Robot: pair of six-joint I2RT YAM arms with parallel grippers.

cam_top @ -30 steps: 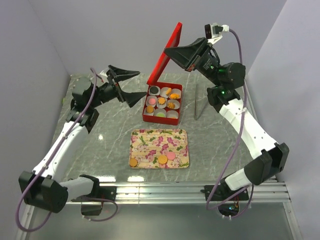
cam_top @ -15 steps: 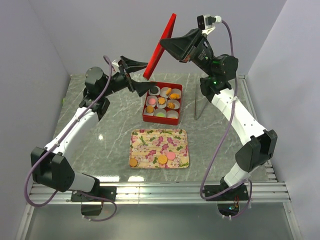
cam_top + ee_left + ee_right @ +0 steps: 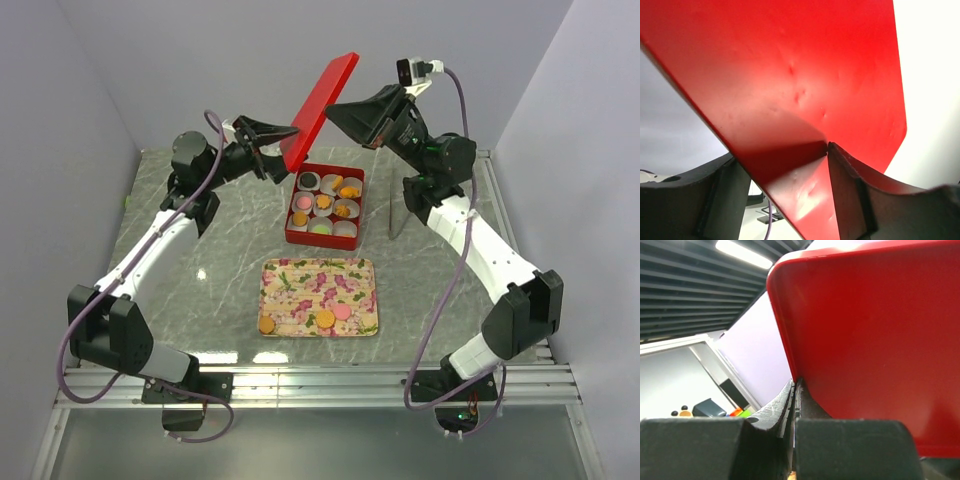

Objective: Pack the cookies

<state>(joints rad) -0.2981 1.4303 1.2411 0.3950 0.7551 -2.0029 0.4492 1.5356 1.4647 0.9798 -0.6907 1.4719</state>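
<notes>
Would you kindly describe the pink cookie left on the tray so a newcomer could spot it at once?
Find the floral tray lying on the near side of the red box. Near its front edge, the pink cookie sits rightmost; its neighbours, the orange cookies, differ in colour.

lid (image 3: 320,98): plain red | box (image 3: 322,240): red | tray (image 3: 300,285): cream, pink-green floral print | table (image 3: 220,260): grey-green marble veining | cookies (image 3: 325,318): orange, pink, green, black

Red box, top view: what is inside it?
Nine white paper cups in three rows, most holding cookies: dark, pink, green, orange. A few cups' contents are too small to tell. The lid, held up in the right pincer, covers none of them.
</notes>
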